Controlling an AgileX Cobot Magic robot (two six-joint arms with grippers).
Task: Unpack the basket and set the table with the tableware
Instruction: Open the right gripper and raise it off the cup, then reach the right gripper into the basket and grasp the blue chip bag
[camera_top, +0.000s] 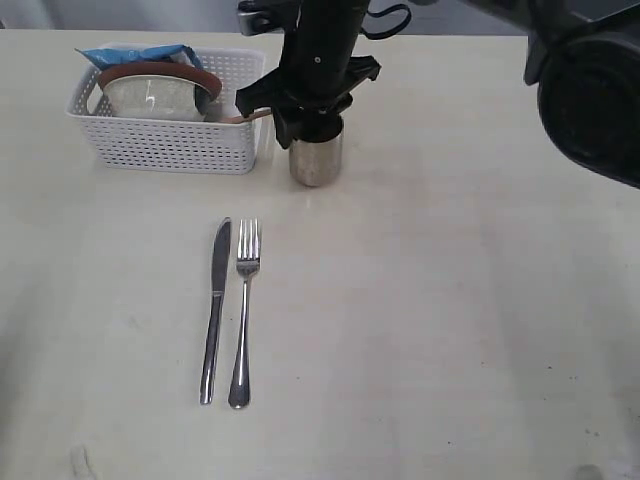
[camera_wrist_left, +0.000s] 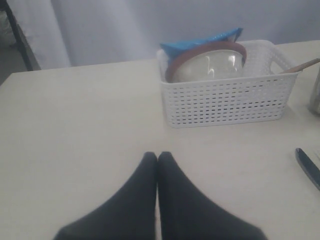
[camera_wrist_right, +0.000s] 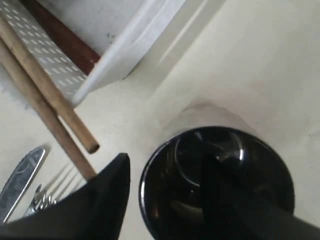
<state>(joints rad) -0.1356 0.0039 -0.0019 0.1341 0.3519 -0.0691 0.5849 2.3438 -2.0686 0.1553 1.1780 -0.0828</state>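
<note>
cream worktop (camera_top: 450, 330) runs bare and wide to the right of the cutlery and toward the near side, leaving the most open room there; its far edge lies just behind the white lattice basket (camera_top: 170, 145), which sits at the far left. in the left wrist view the worktop's corner and side edge show beyond the basket, with a pale wall behind. the steel cup (camera_top: 316, 165) stands upright on the worktop just beside the basket's right end, apart from it by a narrow gap. the right gripper (camera_wrist_right: 165, 165) hangs over the cup with its fingers spread: one finger reaches down inside the cup, the other stands outside the rim with a sliver of worktop showing between, so it clamps nothing. the dark right arm comes down from the far side and hides part of the basket's right corner. two wooden chopsticks (camera_wrist_right: 45, 95) stick out over that basket corner, slanting close past the outer finger. inside the basket a pale bowl (camera_top: 155, 97) leans on a brown-red plate (camera_top: 160, 72), with a blue packet (camera_top: 135, 53) behind; any print on it is too blurred to read. the knife (camera_top: 214, 305) and fork (camera_top: 243, 310) lie side by side, near but not touching, well in front of the cup. the left gripper (camera_wrist_left: 157, 156) is closed tip to tip, empty, hovering over bare worktop in front of the basket.
</note>
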